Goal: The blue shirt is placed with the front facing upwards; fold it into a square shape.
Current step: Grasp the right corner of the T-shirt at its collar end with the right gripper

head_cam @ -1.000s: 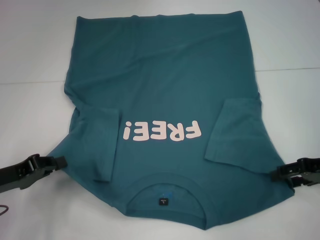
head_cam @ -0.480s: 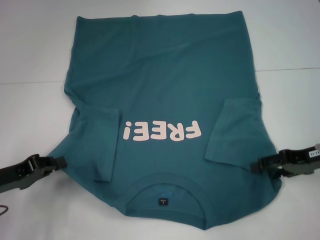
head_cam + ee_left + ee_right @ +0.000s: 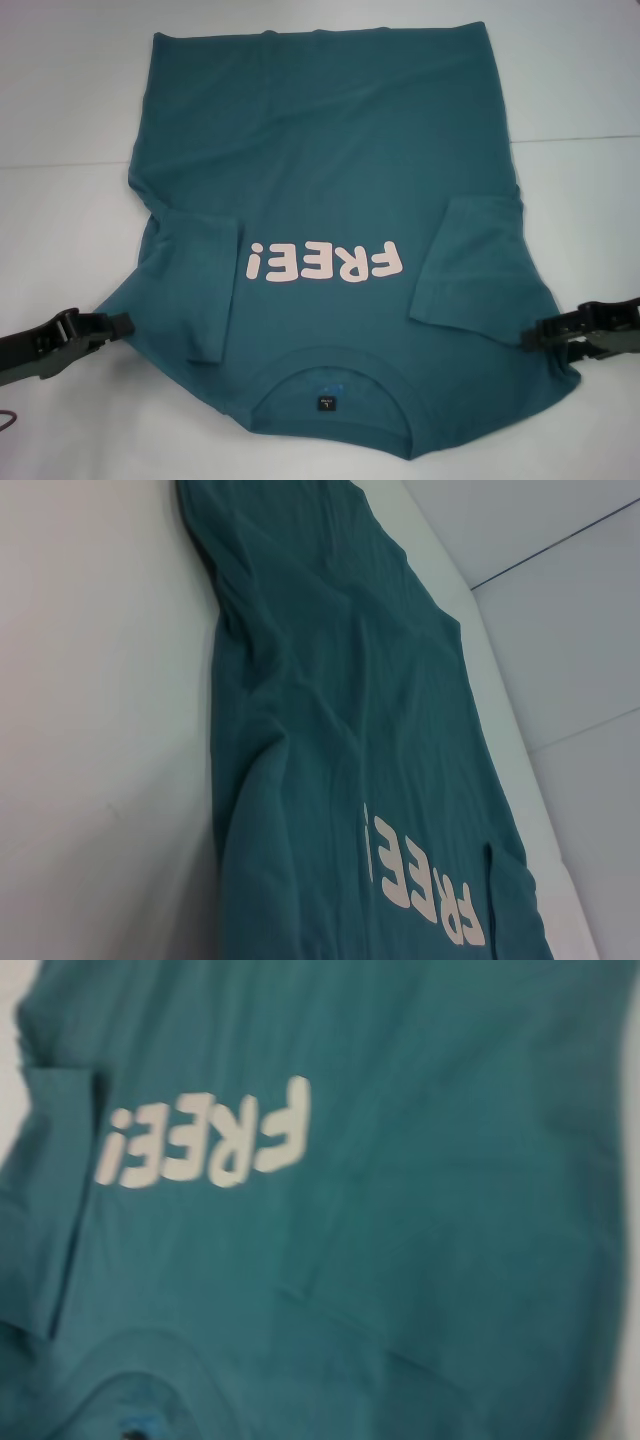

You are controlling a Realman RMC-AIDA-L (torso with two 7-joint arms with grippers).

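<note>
One left gripper (image 3: 118,324) sits low at the shirt's left shoulder edge, its tip touching the cloth; its jaws are closed on the fabric.

One shirt (image 3: 330,170) lies flat on the table (image 3: 60,230), front up, collar (image 3: 335,400) toward the robot and hem at the far side. Two sleeves are folded inward over the body: the left sleeve (image 3: 200,290) and the right sleeve (image 3: 470,260), one on each side of the single pink print (image 3: 325,262), which reads upside down from the head camera. One small dark label (image 3: 326,402) shows inside the collar; its text is too small to read. Soft creases run across the upper body of the cloth.

One right gripper (image 3: 530,336) is at the shirt's right shoulder edge, tip against the fabric; its jaw state cannot be told. Both arms are cut off by the picture's side edges.

The left wrist view shows the shirt (image 3: 330,680) running long across the white surface with the print (image 3: 420,890) partly cut off; no fingers appear. The right wrist view is filled almost wholly by the cloth (image 3: 420,1260) and the print (image 3: 205,1140), blurred, with the collar's curve at the edge.

The table is plain white, with a thin seam line (image 3: 575,140) crossing it behind the shirt. A dark cable (image 3: 8,420) peeks in at the near left corner.
</note>
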